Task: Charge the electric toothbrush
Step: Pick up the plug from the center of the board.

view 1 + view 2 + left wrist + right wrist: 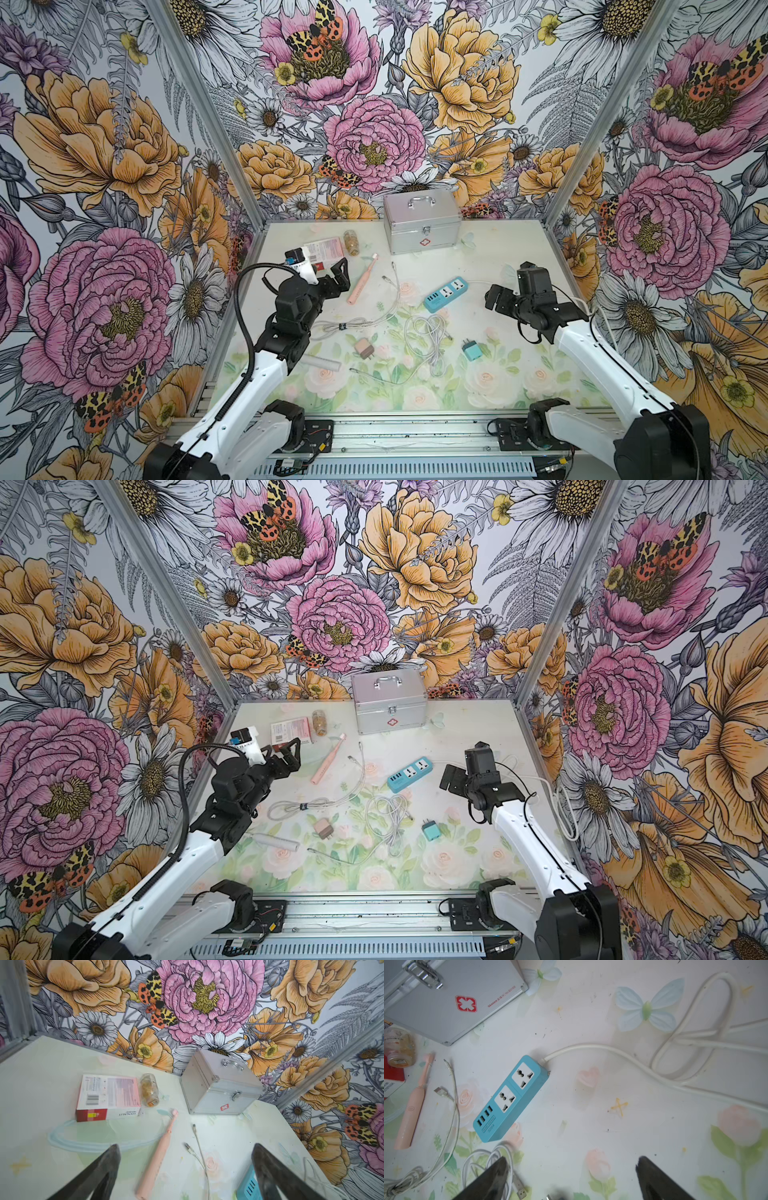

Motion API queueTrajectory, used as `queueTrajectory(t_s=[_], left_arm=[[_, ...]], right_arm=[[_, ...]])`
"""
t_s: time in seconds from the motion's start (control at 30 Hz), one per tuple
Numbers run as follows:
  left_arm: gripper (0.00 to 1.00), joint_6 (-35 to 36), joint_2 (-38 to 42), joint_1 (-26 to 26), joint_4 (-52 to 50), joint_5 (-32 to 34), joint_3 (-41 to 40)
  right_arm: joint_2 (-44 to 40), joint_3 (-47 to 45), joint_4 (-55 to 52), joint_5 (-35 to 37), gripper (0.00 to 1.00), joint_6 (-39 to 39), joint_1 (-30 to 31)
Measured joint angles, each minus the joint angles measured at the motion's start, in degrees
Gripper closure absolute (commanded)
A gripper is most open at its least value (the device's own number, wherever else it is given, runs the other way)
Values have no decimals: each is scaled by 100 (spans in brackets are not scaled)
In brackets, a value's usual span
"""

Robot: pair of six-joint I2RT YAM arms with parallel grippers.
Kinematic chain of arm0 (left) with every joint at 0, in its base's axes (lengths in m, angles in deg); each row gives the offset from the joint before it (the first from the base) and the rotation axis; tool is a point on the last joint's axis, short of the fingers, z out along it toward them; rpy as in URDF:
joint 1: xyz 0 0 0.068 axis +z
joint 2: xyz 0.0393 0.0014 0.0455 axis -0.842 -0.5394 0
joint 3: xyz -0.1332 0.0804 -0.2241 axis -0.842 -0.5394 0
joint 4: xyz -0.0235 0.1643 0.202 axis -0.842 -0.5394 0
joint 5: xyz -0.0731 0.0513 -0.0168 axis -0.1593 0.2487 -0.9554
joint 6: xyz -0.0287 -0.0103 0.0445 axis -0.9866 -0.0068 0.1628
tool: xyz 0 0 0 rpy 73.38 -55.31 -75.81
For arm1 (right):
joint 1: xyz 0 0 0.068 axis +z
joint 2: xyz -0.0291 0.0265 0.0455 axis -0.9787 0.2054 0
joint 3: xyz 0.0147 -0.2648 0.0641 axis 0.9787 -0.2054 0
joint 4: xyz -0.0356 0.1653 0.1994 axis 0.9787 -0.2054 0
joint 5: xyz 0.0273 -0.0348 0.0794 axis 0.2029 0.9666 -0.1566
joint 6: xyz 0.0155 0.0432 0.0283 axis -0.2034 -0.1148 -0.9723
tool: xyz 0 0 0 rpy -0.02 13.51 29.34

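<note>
Both sets of jaws spread wide, nothing held.
The left jaws hover near the toothbrush, which lies flat on the tabletop beside a cable. The right jaws hang near the power strip, touching nothing.

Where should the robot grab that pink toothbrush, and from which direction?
Probably the thick handle of the pink toothbrush, near its middle, coming straight down and closing across its width. It lies flat on the table, and the neck by the bristles is thin. The open left end effector is nearest.
</note>
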Motion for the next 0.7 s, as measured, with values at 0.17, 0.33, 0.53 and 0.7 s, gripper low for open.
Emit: queueTrajectory(t_s=[0.17,0.33,0.53,0.7], left_arm=[[1,-280,-1294,-1268,-1054,63,1008],[1,-643,-2011,-1600,-1578,-369,1211],[2,-927,-2258,-1832,-1912,-623,1246],[9,-1172,-2258,-1904,-1967,-691,1246]], right_arm=[[-153,-278,-680,114,12,-492,1285],[197,-531,-981,232,10,-802,2258],[1005,-531,-892,466,18,-841,2546],[1373,-522,-774,570,27,-780,2546]])
